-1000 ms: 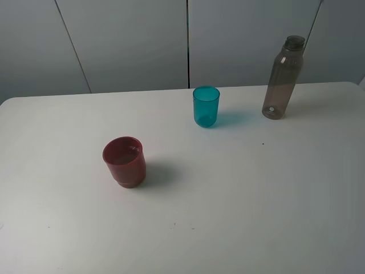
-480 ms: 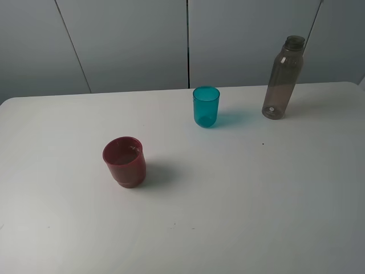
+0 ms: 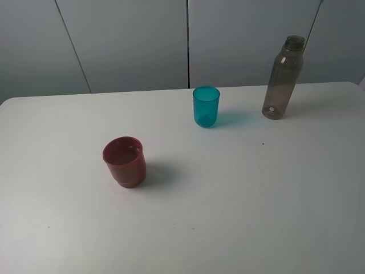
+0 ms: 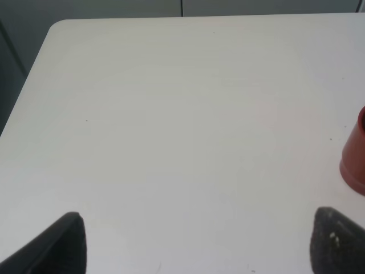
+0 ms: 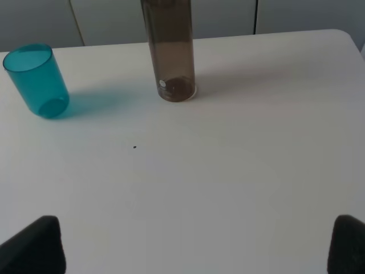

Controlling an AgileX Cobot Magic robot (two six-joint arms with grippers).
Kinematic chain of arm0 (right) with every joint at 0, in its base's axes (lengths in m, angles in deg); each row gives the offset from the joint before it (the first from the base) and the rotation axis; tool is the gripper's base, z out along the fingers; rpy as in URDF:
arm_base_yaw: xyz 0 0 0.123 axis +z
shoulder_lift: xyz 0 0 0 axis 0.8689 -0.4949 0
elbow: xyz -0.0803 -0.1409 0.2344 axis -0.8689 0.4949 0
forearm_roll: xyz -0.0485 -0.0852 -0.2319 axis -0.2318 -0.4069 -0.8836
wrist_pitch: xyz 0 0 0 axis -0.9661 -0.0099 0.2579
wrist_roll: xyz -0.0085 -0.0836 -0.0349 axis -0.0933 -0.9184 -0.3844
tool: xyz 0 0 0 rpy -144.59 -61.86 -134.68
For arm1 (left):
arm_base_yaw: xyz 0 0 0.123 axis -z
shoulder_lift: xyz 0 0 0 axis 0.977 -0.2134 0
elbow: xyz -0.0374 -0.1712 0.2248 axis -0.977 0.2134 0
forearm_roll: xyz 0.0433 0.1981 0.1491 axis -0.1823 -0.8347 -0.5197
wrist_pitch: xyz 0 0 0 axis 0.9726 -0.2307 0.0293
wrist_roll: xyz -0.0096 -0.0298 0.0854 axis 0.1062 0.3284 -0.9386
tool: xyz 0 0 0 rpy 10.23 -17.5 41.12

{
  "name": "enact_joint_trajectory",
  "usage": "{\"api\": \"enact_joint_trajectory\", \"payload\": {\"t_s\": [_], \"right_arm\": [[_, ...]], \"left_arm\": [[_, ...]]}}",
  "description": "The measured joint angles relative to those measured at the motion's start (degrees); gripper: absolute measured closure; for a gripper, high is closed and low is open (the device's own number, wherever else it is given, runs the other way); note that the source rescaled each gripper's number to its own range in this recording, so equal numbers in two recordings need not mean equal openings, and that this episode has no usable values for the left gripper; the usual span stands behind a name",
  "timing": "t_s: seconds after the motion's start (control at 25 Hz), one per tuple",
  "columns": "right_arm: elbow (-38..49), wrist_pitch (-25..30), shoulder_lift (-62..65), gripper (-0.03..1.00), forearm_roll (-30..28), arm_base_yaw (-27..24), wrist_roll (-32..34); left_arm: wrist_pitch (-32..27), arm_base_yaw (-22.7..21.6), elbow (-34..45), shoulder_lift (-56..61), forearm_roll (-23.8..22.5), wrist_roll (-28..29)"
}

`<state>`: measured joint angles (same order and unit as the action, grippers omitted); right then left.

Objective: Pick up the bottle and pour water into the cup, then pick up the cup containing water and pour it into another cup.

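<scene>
The tall smoky grey-brown bottle [image 3: 282,78] stands upright at the back right of the white table [image 3: 239,194]; the right wrist view shows its lower part [image 5: 170,54]. Left of it stands the teal cup [image 3: 206,106], also visible from the right wrist [image 5: 37,80]. The dark red cup [image 3: 124,161] stands nearer the front left; its edge shows in the left wrist view [image 4: 355,155]. No gripper appears in the exterior view. My left gripper [image 4: 197,242] is open over bare table, well apart from the red cup. My right gripper [image 5: 197,245] is open, short of the bottle.
Grey wall panels [image 3: 131,43] rise behind the table's far edge. The table's left edge and rounded corner [image 4: 48,34] show in the left wrist view. A small dark speck [image 3: 263,144] lies on the tabletop.
</scene>
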<state>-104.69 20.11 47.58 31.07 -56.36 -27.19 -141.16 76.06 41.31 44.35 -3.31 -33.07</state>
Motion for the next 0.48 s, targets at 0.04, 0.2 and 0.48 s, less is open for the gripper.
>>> {"api": "enact_joint_trajectory", "payload": {"t_s": [0.04, 0.2, 0.48], "right_arm": [[0.0, 0.0, 0.0, -0.01, 0.11, 0.0, 0.0], [0.0, 0.0, 0.0, -0.01, 0.11, 0.0, 0.0], [0.0, 0.0, 0.0, -0.01, 0.11, 0.0, 0.0]], "left_arm": [[0.0, 0.0, 0.0, 0.0, 0.0, 0.0], [0.0, 0.0, 0.0, 0.0, 0.0, 0.0], [0.0, 0.0, 0.0, 0.0, 0.0, 0.0]]}}
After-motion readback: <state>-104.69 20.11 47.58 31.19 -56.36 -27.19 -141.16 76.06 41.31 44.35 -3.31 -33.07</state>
